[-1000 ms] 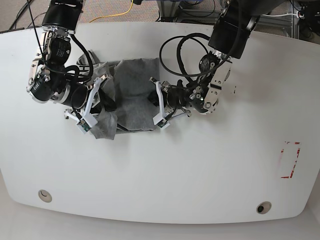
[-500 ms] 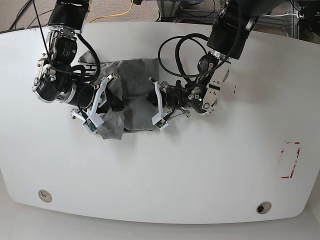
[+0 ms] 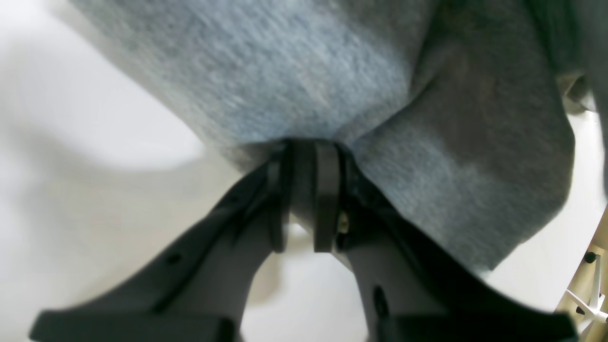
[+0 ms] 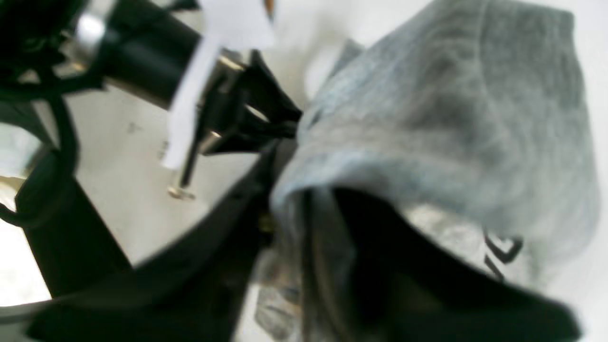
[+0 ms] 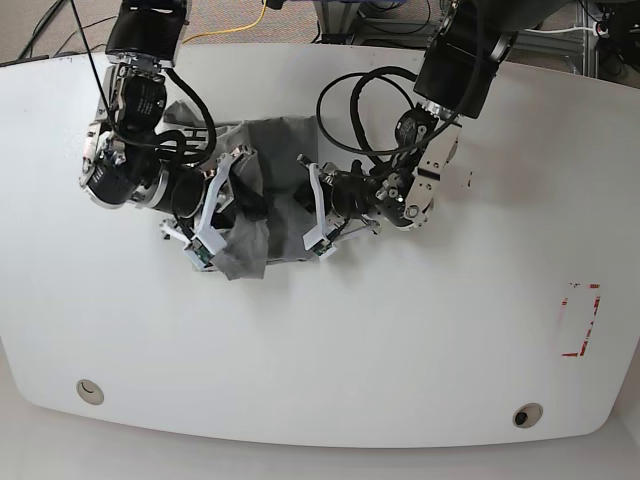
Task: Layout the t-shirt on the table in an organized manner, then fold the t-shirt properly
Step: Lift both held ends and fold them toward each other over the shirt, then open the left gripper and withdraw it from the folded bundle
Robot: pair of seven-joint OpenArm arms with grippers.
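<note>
R gripper (image 5: 243,205) carried t-shirt (image 5: 283,160) flap inward, grip unclear. L gripper (image 3: 304,156) pinches edge. Mid side-fold; next: release, flatten.

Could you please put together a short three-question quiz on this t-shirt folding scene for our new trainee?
1. True or false: the left tool is clamped on the t-shirt.
2. The red dashed marking on the table lies: A) under the shirt, B) bare, well away from the shirt, C) beneath an arm.
3. Fill in: dark printed lettering shows in the ____ wrist view.

Key: 1 true; 2 B; 3 right. In the right wrist view, grey fabric is draped over the right tool.
</note>
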